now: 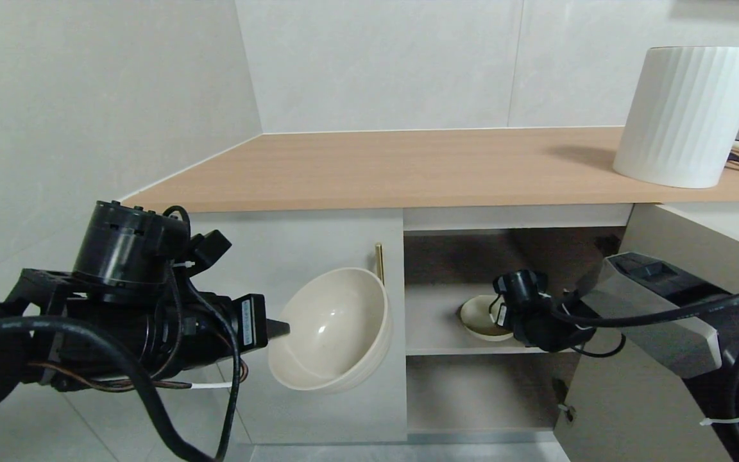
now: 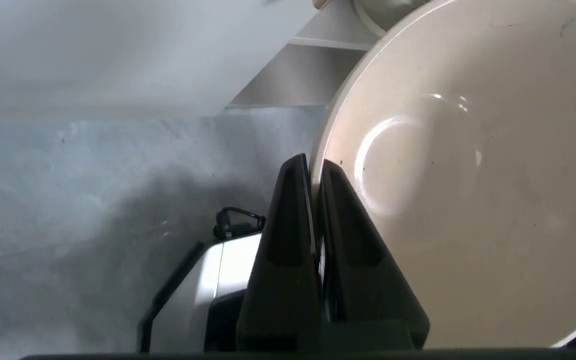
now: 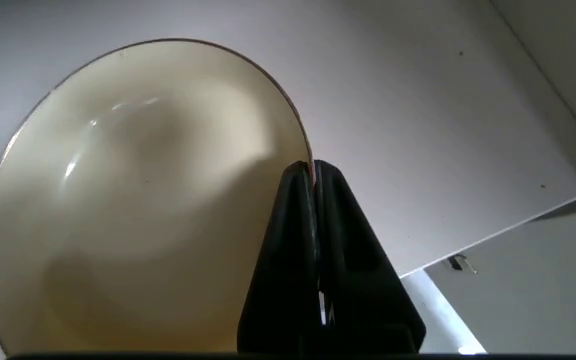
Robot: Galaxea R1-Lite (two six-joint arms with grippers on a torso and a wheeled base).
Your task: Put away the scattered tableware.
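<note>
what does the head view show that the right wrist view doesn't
Head view adds: the left claw gripping a large cream bowl by its rim, the wooden countertop and a white ribbed cylinder. Right wrist view adds: the thin dark edge line and glossy inside of the small cream dish. Shared: the right claw shut on that dish's rim.

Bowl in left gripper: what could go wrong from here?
The left gripper pinches the bowl by its rim alone, tipped sideways: it could slip.
The bowl hangs close to the door handle: a swing could knock it.
The right gripper grips the small bowl by its edge at the shelf: released tilted, it could clatter.
</note>
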